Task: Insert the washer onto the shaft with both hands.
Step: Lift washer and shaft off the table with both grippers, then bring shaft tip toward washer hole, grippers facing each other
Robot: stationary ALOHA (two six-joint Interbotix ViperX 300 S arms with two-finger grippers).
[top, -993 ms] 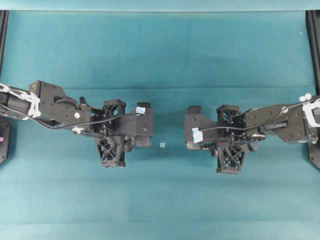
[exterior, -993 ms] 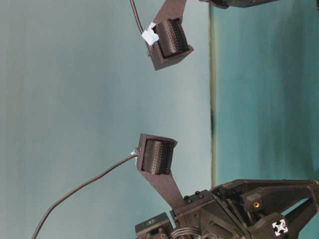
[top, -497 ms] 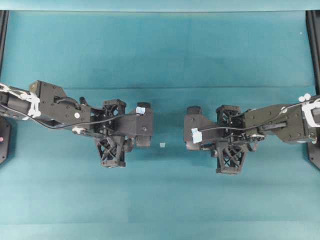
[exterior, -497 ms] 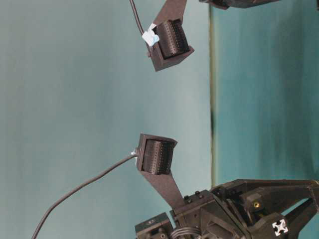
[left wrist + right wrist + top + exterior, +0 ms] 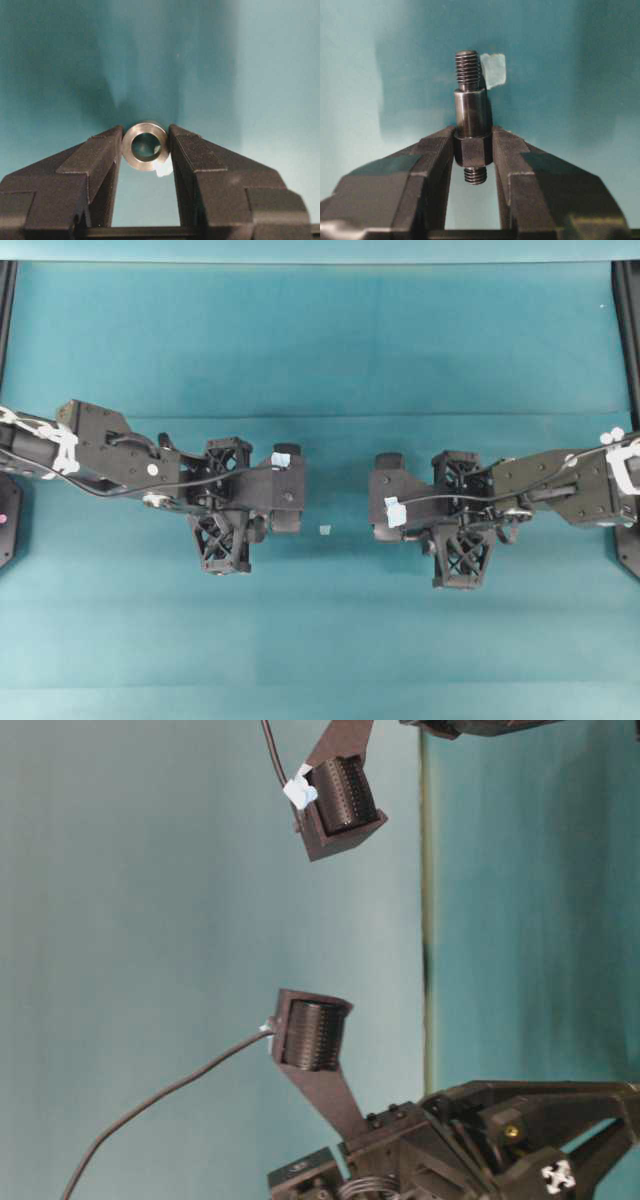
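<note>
The washer — small, rigid, slick — is pinched at its rim by the left gripper; the shaft is clamped at its hex collar by the right gripper.

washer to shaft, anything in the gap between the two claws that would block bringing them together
Nothing visible blocks it. The left claw holds the washer and the right claw holds the shaft. Only a small tape scrap lies flat on the table between them.
</note>
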